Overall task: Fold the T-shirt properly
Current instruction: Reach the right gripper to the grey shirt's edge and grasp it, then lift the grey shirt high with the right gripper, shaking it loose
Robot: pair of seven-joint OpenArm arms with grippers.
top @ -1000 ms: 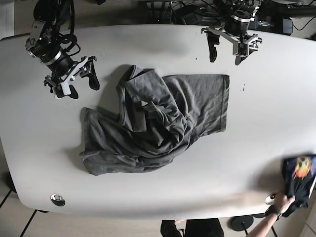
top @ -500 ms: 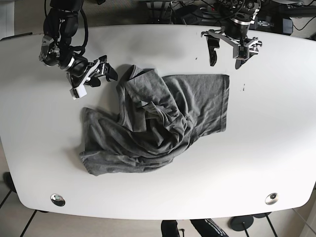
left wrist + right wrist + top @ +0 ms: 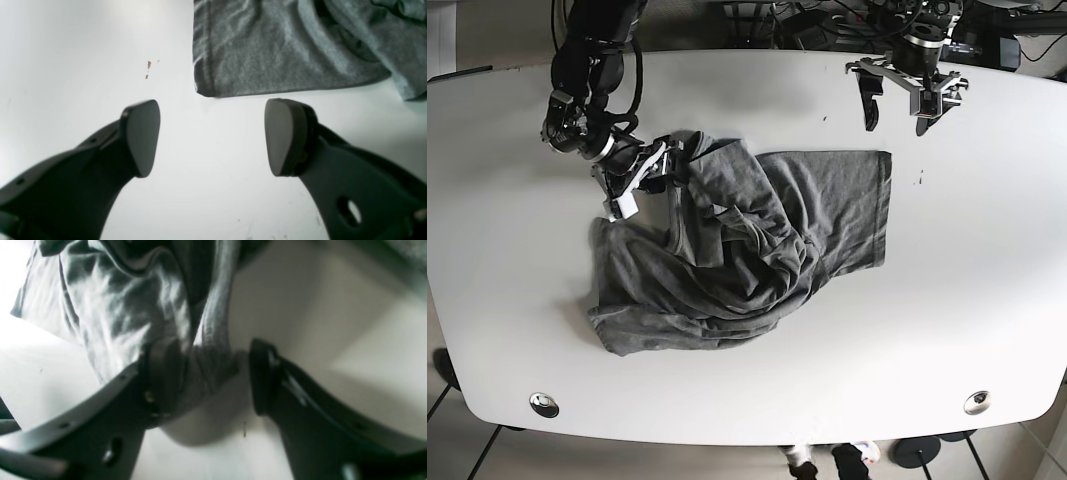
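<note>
Right wrist view shows I am straddling the T-shirt [image 3: 133, 313] edge with my spread right pincer [image 3: 206, 376], readying a pinch for unfolding.

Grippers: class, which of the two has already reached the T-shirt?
The right gripper, its jaws open astride the bunched edge of the T-shirt. The left gripper hangs open over bare table.

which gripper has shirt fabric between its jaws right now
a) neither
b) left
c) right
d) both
c: the right gripper has its jaws open around a bunched edge of the T-shirt, while the left gripper hangs open over bare table short of the hem.
</note>
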